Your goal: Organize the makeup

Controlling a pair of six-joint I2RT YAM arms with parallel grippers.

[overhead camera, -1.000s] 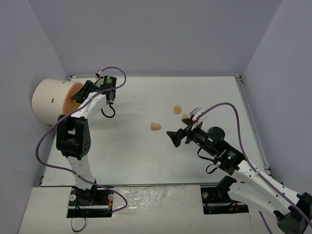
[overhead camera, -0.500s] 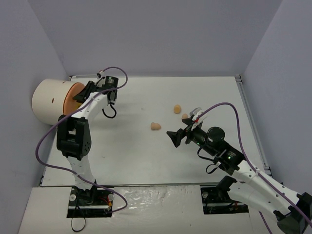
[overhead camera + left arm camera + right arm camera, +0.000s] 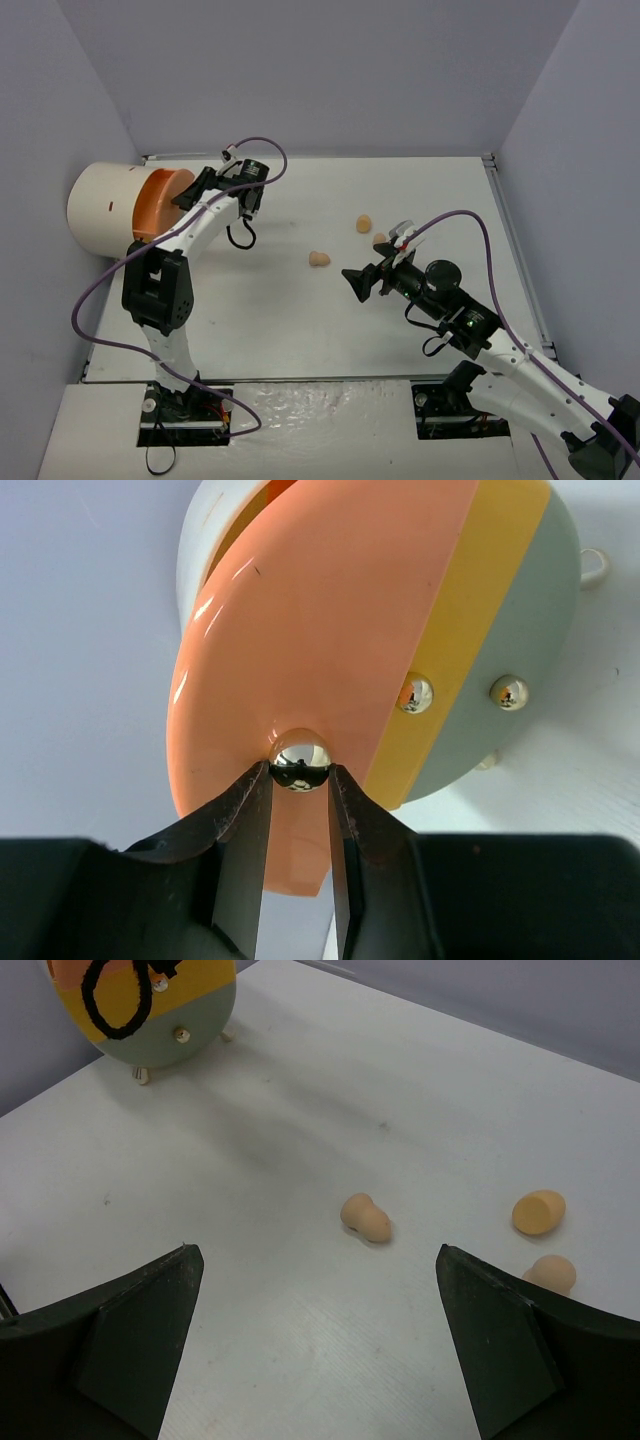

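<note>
at the far left edge of the table (image 3: 300, 330), close against the lavender side wall (image 3: 50, 120), we find the cream cylinder (image 3: 100, 205) lying on its side, its orange front (image 3: 330, 610) standing out from the body. beside the orange we see a yellow band (image 3: 485, 600) and a grey-green section (image 3: 535, 630), which carry further knobs (image 3: 415, 693). the left gripper (image 3: 299, 772) is clamped on a chrome knob (image 3: 300, 752) on that orange front, one finger on each side of it.

a metal rail (image 3: 320, 156) marks the table's far edge and a second rail (image 3: 515, 250) runs down its right edge; walls rise behind and on both sides. between the cylinder and the makeup lies a broad stretch of white tabletop, and more of it runs from the sponges toward the near edge.

the makeup we can see is three peach sponges (image 3: 319, 259), right of the table's middle, none touching another. the leftmost sponge (image 3: 365, 1218) is waisted like a small gourd and lies on its side. the far sponge (image 3: 538, 1211) shows a flat cut face. the third sponge (image 3: 549, 1273) is rounded and sits near the far one. the right gripper (image 3: 357, 283) hovers over the table near the leftmost sponge, its fingers spread wide apart and clear of all three.
</note>
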